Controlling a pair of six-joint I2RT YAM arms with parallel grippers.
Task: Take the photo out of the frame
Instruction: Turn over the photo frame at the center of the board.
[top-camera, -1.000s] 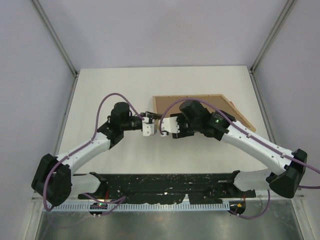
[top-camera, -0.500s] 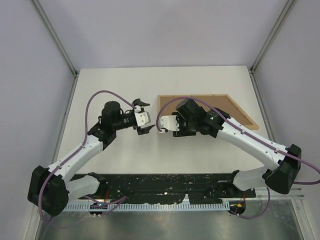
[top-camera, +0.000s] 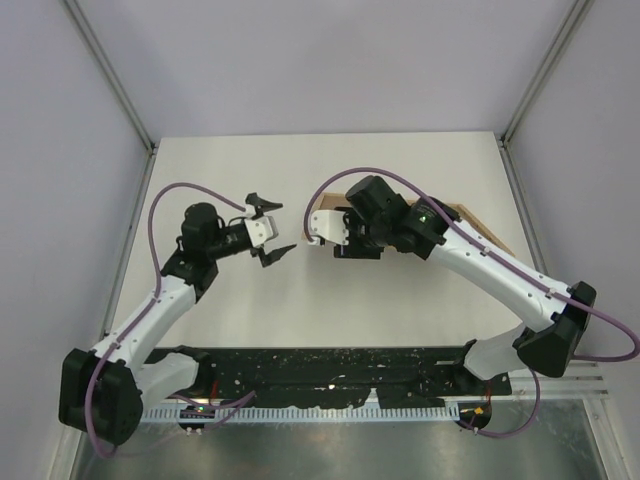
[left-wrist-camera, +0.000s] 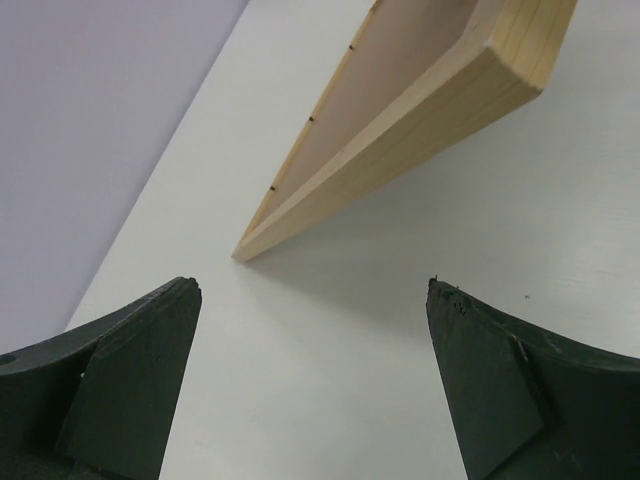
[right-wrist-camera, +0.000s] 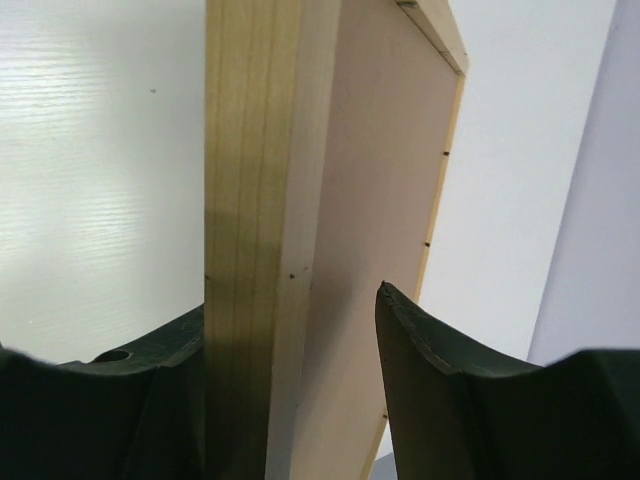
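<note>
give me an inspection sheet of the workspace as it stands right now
surface: white table, no marks seen
job's things: the frame is tilted, one end raised off the table, its brown back panel showing; the photo is not visible in any view
clutter: nothing seen
grippers: left gripper open, holding nothing, apart from the frame; right gripper clamped across the frame's wooden edge
cables: a purple cable loops off each arm, no snag seen
surroundings: pale walls, metal corner posts, black rail at the near edge by the arm bases
</note>
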